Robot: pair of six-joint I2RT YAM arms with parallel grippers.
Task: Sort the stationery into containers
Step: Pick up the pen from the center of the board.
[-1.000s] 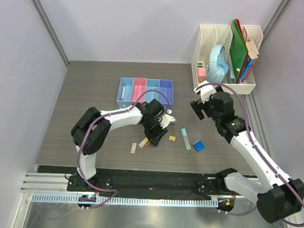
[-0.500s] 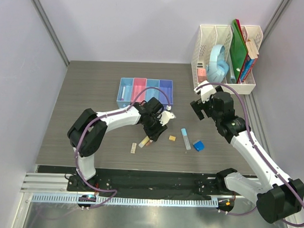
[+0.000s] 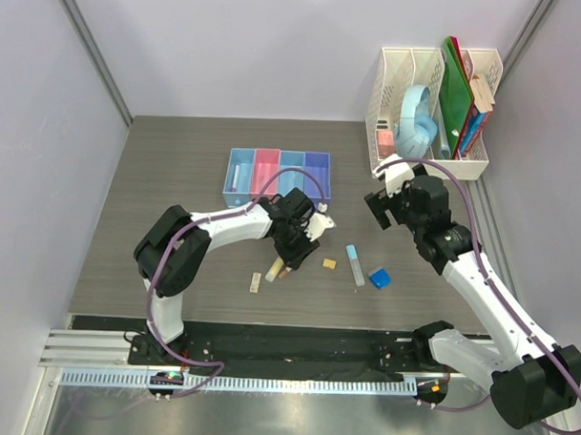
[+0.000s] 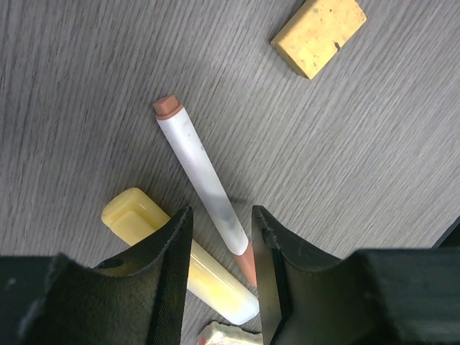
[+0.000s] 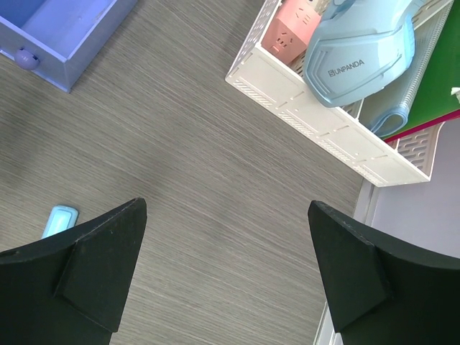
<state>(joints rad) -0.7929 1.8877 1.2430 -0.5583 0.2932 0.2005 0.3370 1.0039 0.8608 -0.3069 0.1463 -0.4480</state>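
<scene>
My left gripper [image 3: 295,248] is low over the table. In the left wrist view its jaws [image 4: 223,215] are open a little and straddle the lower end of the thin white pen [image 4: 198,172] without squeezing it. The yellow marker [image 4: 208,277] lies beside the pen, partly beneath the left finger. The tiny orange block [image 3: 329,264] shows as a yellowish block in the wrist view [image 4: 318,32]. A small beige block [image 3: 256,283] lies to the left. The pale blue stick [image 3: 354,265] and blue wedge [image 3: 379,277] lie to the right. The four joined bins [image 3: 277,172] stand behind. My right gripper [image 3: 381,209] is open and empty above the table [image 5: 226,208].
A tall white mesh file rack [image 3: 430,113] at the back right holds green folders, books, a pale blue device [image 5: 359,50] and a pink block [image 5: 295,29]. The purple-blue bin [image 5: 65,29] and the blue stick's end [image 5: 59,219] show in the right wrist view. Grey walls close both sides.
My left gripper has shifted slightly toward the back over the pen and marker. The items and the right arm have not moved.
</scene>
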